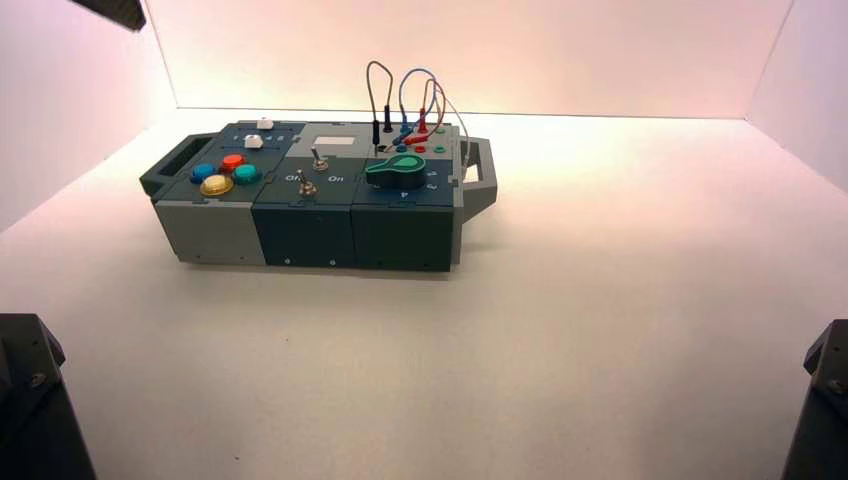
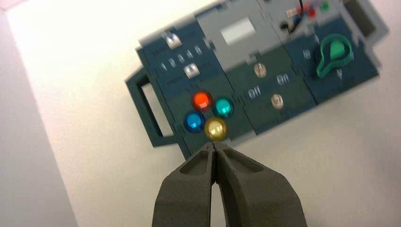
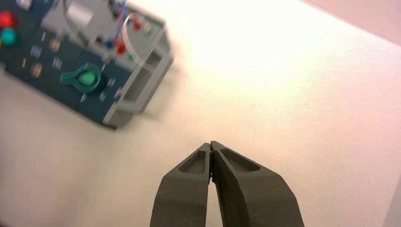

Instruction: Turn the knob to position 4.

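Nothing started. Knob (image 1: 397, 170) sits untouched at the box's (image 1: 300, 235) right end, tip pointing left toward the toggles. Left pincer (image 2: 215, 147) and right pincer (image 3: 210, 145) both pressed together, empty, hovering above the counter (image 1: 600, 300), well short. Whole turn left.

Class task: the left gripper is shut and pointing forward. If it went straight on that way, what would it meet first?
Probably the yellow button at the box's near left corner: the left gripper points at it in its wrist view. Depth is unclear, so it may meet the table first.
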Robot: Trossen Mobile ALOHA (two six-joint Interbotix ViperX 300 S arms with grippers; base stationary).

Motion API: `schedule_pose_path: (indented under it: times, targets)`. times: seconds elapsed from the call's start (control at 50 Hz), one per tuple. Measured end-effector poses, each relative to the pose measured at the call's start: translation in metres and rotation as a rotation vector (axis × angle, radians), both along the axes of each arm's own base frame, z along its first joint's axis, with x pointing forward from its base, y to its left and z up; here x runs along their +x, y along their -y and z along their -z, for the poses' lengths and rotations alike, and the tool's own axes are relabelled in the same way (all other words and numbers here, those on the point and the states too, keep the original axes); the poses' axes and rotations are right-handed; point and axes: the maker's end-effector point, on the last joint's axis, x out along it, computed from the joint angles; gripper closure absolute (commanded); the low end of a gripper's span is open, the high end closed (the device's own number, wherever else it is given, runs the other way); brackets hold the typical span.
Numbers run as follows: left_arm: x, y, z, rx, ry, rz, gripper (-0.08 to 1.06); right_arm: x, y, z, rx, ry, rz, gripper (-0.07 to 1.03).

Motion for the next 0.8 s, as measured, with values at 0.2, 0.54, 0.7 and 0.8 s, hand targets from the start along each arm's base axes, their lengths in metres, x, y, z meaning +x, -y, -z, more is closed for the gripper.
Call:
schedule_pose_path:
  times: [0.2, 0.54, 0.7, 0.8]
  targets:
    - [-0.002, 0.008, 0.004, -0.015, -0.036, 0.054, 1.01, 0.006, -0.029, 0.004, -0.012, -0.063, -0.128, 0.98]
    - [-0.010, 0.019, 0.006, -0.034, -0.106, 0.158, 1.01, 0.013, -0.060, 0.015, -0.048, -0.121, -0.261, 0.98]
    - [-0.018, 0.033, 0.005, -0.078, -0.133, 0.251, 1.01, 0.018, -0.074, 0.021, -0.071, -0.150, -0.336, 0.98]
    - [-0.021, 0.042, 0.002, -0.121, -0.132, 0.291, 1.01, 0.024, -0.085, 0.021, -0.061, -0.166, -0.369, 0.98]
